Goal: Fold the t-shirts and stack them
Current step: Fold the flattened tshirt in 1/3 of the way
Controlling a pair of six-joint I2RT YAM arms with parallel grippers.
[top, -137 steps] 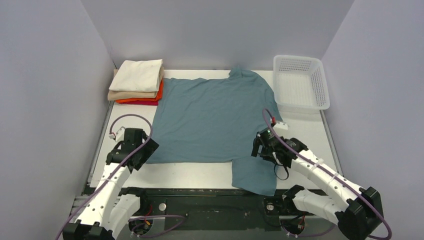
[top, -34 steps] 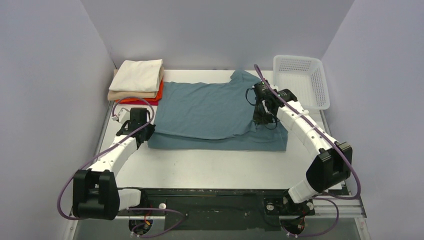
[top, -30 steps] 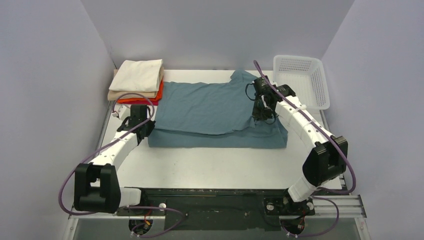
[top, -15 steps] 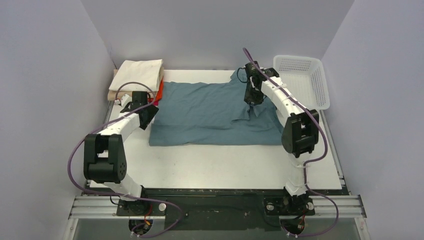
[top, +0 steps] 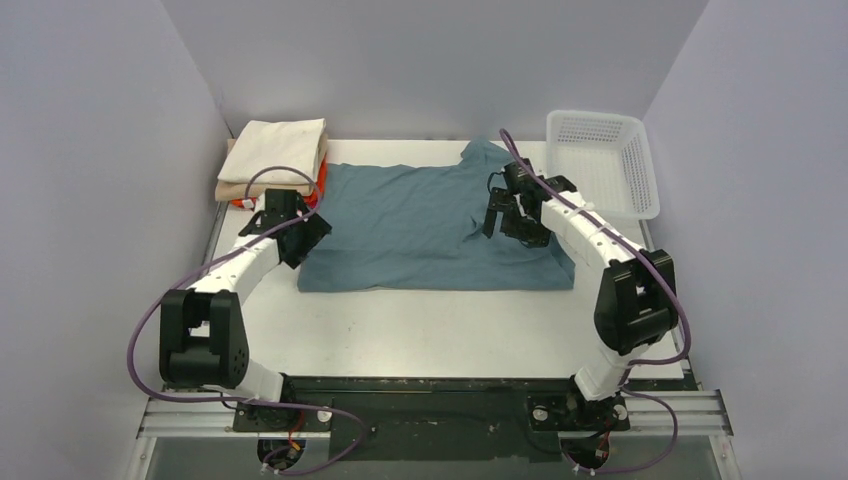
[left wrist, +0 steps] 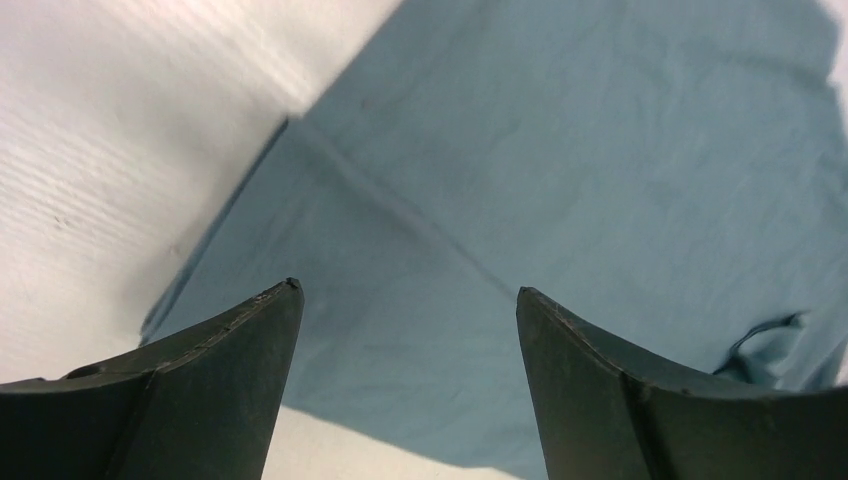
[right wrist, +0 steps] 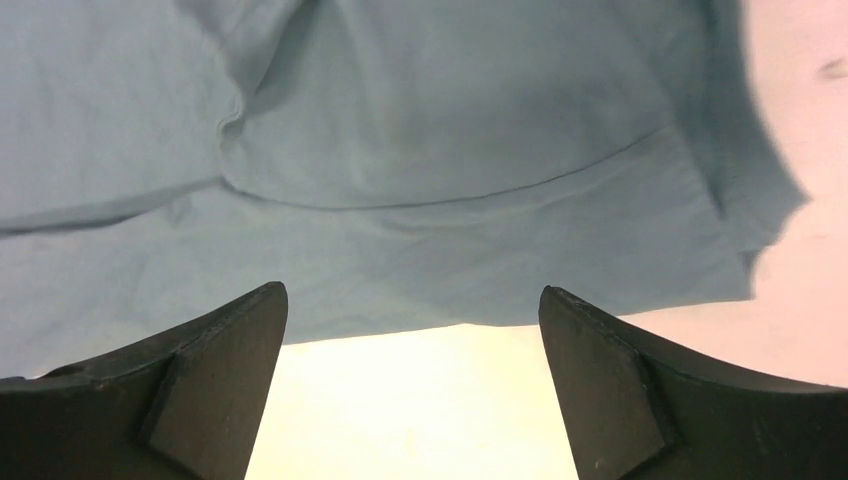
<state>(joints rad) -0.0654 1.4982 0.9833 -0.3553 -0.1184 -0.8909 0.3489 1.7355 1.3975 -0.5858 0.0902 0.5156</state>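
Top external | teal t-shirt (top: 410,225) half-folded | left pincer (top: 311,238), right pincer (top: 497,218) spread

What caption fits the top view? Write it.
Left gripper and right gripper open over the half-folded teal t-shirt.

top: overhead, whole table (top: 440,325) | wrists: close, facing down | shared: teal t-shirt (top: 420,220)
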